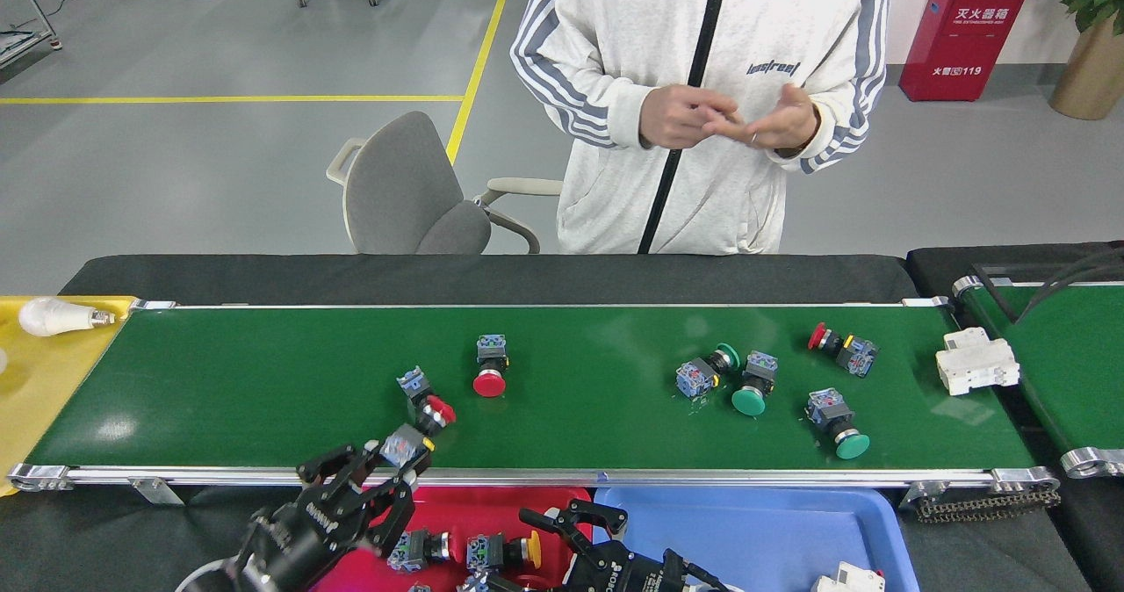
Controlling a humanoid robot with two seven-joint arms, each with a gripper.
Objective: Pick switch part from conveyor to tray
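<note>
At the near rail of the conveyor [263, 381], the left gripper [393, 462] is closed on a switch [405, 443], pinched at the fingertips just above the rail. The right gripper [575, 522] is seen below the rail, jaws spread wide, nothing held between them.

Step judged: carry-over. The switch is lifted off the belt and not yet dropped in the red tray [492, 504] directly below the rail. Next move calls for a short pull back from the conveyor, clear of the rail, then a release over bare tray floor beside the switches already lying there.

Held switch: grey-blue block shown toward the gripper, a yellow bit toward the conveyor's right end; long axis judged slanting across the rail, away to the far right, cap not made out.

A second red switch [426, 399] is noted on the belt just beyond, block far-left, cap near-right.
</note>
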